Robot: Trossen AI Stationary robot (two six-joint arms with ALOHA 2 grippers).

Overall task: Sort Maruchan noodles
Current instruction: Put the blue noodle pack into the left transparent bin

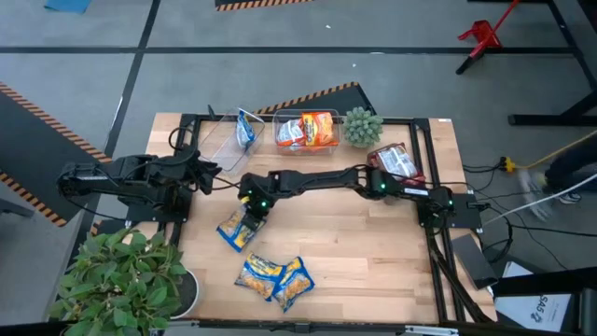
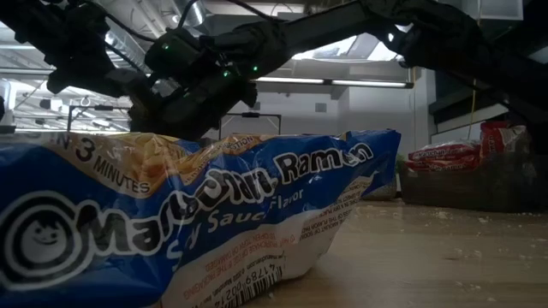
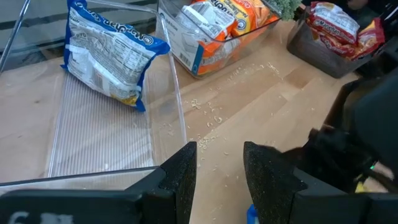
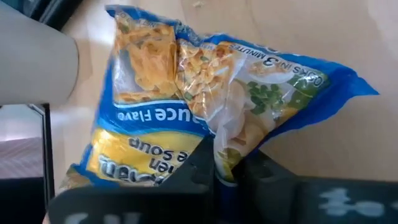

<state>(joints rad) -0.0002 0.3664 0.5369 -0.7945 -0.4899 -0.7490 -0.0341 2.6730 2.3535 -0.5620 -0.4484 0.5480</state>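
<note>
A yellow-and-blue noodle packet (image 1: 235, 231) (image 4: 205, 93) lies mid-table, with my right gripper (image 1: 252, 205) (image 4: 225, 171) shut on it. Two more yellow-and-blue packets (image 1: 275, 278) lie flat nearer the table's front edge; one (image 2: 188, 222) fills the low view and hides the held one. A clear bin (image 3: 112, 143) at the far left holds one blue packet (image 3: 109, 56), leaning on its wall. Orange packets (image 1: 306, 131) fill the middle bin and red ones (image 1: 396, 161) the right bin. My left gripper (image 3: 217, 180) waits open at the left, near the clear bin. My right gripper pinches a puckered bit of the packet's wrapper at its edge (image 4: 227, 152) between its two fingers. The fingers slant down from the table's far right. The wrapper is drawn up into a crease at the fingers; the rest of the packet spreads out over the wood.
A small green spiky plant (image 1: 362, 124) stands between the middle and right bins. A potted leafy plant (image 1: 121, 280) overhangs the table's near left corner. Noodle crumbs (image 3: 211, 112) are scattered on the wood by the bins. Bare wood lies at the near right.
</note>
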